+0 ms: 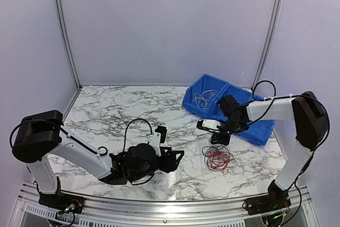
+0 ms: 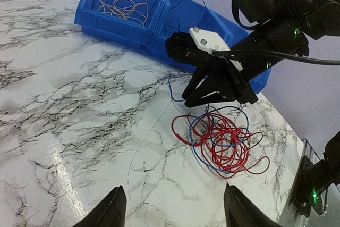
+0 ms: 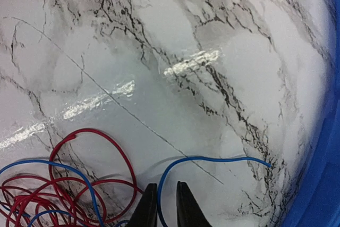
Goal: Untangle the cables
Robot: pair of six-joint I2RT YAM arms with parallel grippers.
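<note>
Left gripper (image 2: 175, 213), fingers apart, hung at the near edge as the right gripper (image 3: 167, 206), jaws almost together astride a blue strand (image 3: 212, 159), grip impossible to tell, hovered over the cables (image 1: 219, 158) near the right edge; freeing that strand likely called for a slow pull.

Marble-patterned table (image 1: 106, 115) (glossy, glare-streaked) before plain pale walls (image 1: 170, 25).

A robotics lab test cell: plain white panels (image 1: 170, 25) in metal framing (image 1: 62, 30) close off a marble-patterned bench (image 1: 106, 112), 2 robot arms (image 1: 79, 152) are bolted to an aluminium rail (image 1: 159, 208) at its near edge, and a blue parts bin (image 1: 194, 104) sits just behind the right claw (image 1: 219, 139).
</note>
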